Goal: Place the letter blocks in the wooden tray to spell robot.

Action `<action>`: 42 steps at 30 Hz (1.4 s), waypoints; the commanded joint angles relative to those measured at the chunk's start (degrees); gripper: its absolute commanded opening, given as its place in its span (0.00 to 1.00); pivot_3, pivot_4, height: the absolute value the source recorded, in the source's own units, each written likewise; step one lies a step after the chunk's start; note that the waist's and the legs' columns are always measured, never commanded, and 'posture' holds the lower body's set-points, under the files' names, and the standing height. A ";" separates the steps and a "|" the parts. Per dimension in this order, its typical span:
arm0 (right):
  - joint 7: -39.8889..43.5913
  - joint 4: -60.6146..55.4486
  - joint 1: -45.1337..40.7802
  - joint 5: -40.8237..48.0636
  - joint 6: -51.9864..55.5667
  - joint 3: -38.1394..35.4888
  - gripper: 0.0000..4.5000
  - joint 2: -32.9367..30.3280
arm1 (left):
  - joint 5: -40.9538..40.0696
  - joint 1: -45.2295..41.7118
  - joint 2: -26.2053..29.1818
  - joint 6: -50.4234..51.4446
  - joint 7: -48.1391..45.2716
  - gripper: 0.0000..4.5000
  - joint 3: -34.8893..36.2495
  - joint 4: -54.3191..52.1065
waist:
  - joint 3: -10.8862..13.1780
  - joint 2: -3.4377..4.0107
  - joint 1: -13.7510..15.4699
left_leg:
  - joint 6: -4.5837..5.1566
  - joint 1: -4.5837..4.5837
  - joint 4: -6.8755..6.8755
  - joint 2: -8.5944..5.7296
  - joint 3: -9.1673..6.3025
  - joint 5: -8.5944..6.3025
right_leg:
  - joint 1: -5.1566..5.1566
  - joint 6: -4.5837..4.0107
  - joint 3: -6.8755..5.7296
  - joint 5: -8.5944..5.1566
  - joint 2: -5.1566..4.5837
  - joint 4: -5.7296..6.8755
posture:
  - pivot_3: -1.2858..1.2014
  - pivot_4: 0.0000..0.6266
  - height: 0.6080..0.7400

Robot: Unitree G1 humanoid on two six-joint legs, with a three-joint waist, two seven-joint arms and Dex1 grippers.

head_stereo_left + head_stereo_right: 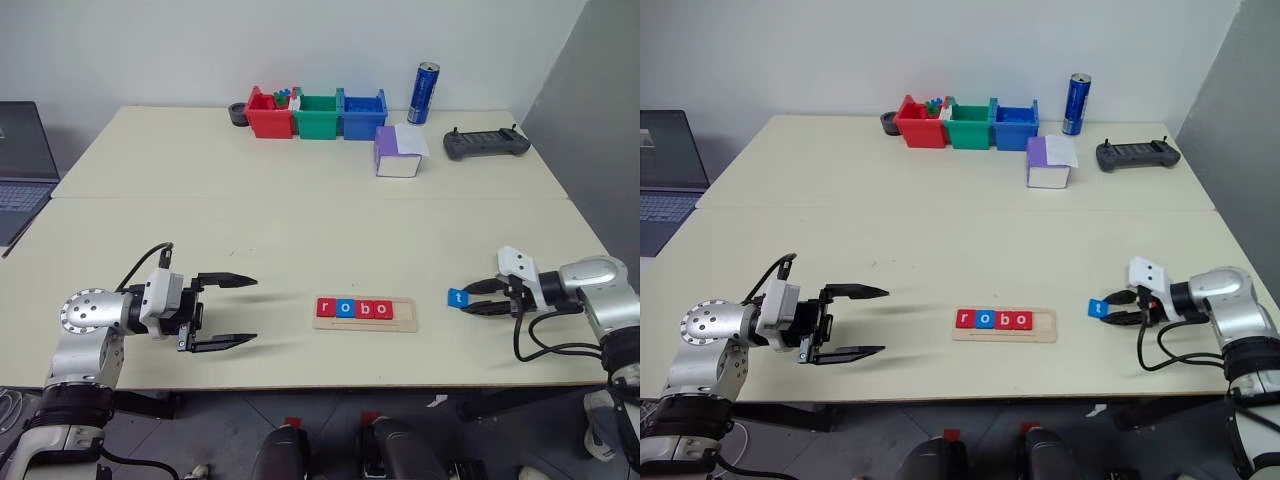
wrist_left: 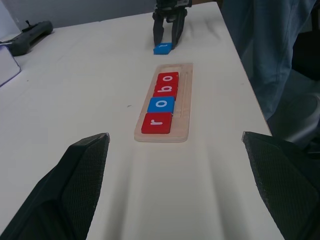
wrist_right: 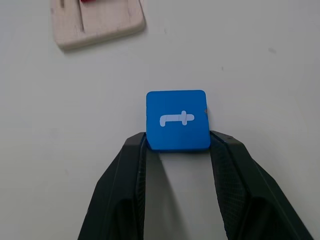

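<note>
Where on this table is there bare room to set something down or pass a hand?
Widest free patch: the middle, between the wooden tray and the purple box. Also bare: between the open left tool and the tray. Tighter: between the tray's empty end and the right tool, fingers on the t block. Crowded: the far edge, with bins, can and controller.

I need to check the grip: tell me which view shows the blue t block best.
The right wrist view: the blue t block sits close up, its letter clear, between the right gripper fingertips. Both eye views show it small beside the wooden tray; the left wrist view shows it far off.
</note>
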 commanded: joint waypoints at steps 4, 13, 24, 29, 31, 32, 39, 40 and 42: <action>-7.54 -31.49 3.31 7.03 21.97 -0.20 0.32 -0.16 | 0.18 -0.60 -0.77 0.25 -0.12 1.00 0.78 -1.09 | 0.02 0.03 0.27 | 0.00 -0.03 -0.01 0.00 -0.04 -0.01 | -0.01 0.00 -0.04 0.00 0.00 -0.03 | 0.52 0.24 1.00; -7.84 -32.52 1.24 3.17 23.45 7.40 0.32 -0.83 | 0.92 -0.64 -2.65 0.32 -0.27 1.00 0.45 -1.66 | 0.00 0.00 0.97 | 0.02 -0.09 -0.01 -0.05 -0.03 -0.02 | -0.06 -0.01 -0.04 -0.01 -0.05 -0.07 | 0.52 0.24 1.00; -6.95 -26.85 -0.39 -0.91 18.38 10.20 0.32 -1.54 | 1.05 -0.29 -2.42 0.34 -0.12 1.00 0.74 -1.99 | 0.00 0.00 1.18 | 0.03 -0.09 0.00 -0.05 -0.02 -0.02 | -0.06 -0.02 -0.05 -0.02 -0.04 -0.07 | 0.52 0.24 1.00; -6.11 -25.01 -1.47 -2.14 16.77 11.01 0.32 -1.00 | 1.04 -0.35 -2.34 0.33 -0.23 1.00 0.80 -1.96 | 0.01 0.00 1.24 | 0.02 -0.10 0.00 -0.05 -0.02 -0.02 | -0.05 -0.02 -0.06 -0.02 -0.04 -0.07 | 0.52 0.24 1.00; -5.88 -24.52 -1.57 -2.49 16.18 11.32 0.32 -1.05 | 1.01 -0.29 -2.30 0.31 -0.23 1.00 0.88 -1.96 | 0.00 0.00 1.24 | 0.02 -0.10 0.00 -0.05 -0.02 -0.02 | -0.05 -0.02 -0.06 -0.02 -0.04 -0.07 | 0.52 0.24 1.00; -5.74 -24.36 -1.58 -2.65 15.97 11.45 0.32 -1.11 | 1.00 -0.27 -2.27 0.30 -0.22 1.00 0.92 -1.96 | 0.00 0.00 1.24 | 0.02 -0.10 0.00 -0.05 -0.02 -0.02 | -0.05 -0.02 -0.06 -0.02 -0.04 -0.07 | 0.52 0.24 1.00; -5.56 -23.76 -1.57 -3.65 15.81 12.29 0.32 -0.66 | 1.04 0.09 -2.16 0.34 0.14 1.00 1.17 -2.14 | 0.00 0.00 1.24 | 0.02 -0.09 0.00 -0.05 -0.02 -0.02 | -0.05 -0.02 -0.06 -0.02 -0.04 -0.07 | 0.52 0.24 1.00; -5.62 -23.82 -1.55 -3.69 15.95 12.33 0.32 -0.50 | 0.99 0.23 -2.13 0.35 0.17 1.00 1.23 -2.28 | 0.01 0.00 1.24 | 0.02 -0.10 0.00 -0.05 -0.02 -0.02 | -0.05 -0.02 -0.06 -0.02 -0.04 -0.07 | 0.52 0.24 1.00; -5.78 -23.77 -1.64 -3.85 16.12 12.45 0.32 -0.15 | 0.93 0.45 -2.09 0.39 0.25 1.00 1.32 -2.49 | 0.01 0.00 1.24 | 0.02 -0.09 0.00 -0.05 -0.02 -0.02 | -0.05 -0.02 -0.06 -0.02 -0.04 -0.07 | 0.52 0.24 1.00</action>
